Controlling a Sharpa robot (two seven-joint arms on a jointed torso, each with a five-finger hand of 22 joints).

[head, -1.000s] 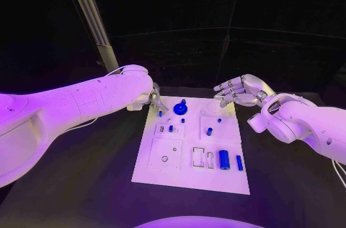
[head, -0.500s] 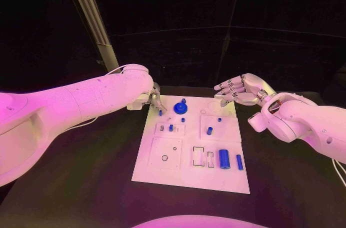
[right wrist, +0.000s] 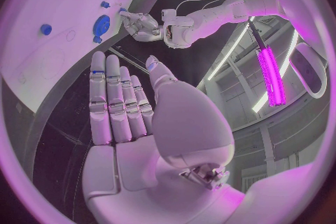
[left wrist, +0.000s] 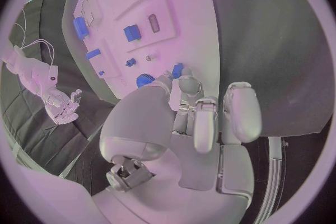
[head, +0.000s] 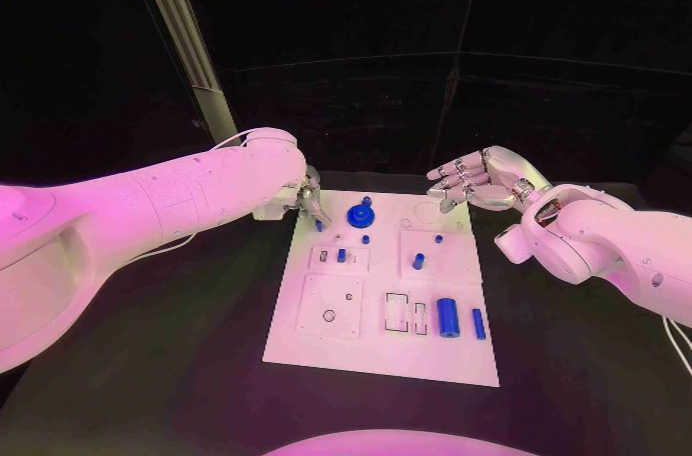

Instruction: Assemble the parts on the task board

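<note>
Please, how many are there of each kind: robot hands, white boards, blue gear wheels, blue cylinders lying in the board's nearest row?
Hands: 2, left hand and right hand
White task board: 1
Blue gear: 1
Blue cylinders, nearest row: 2, thick cylinder and thin cylinder
Total: 6

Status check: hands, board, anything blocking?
Left robot hand at task board's far-left corner, grasp unclear. Right robot hand open, hovering past far-right corner. Blue gear beside left fingers. No obstruction seen.
</note>
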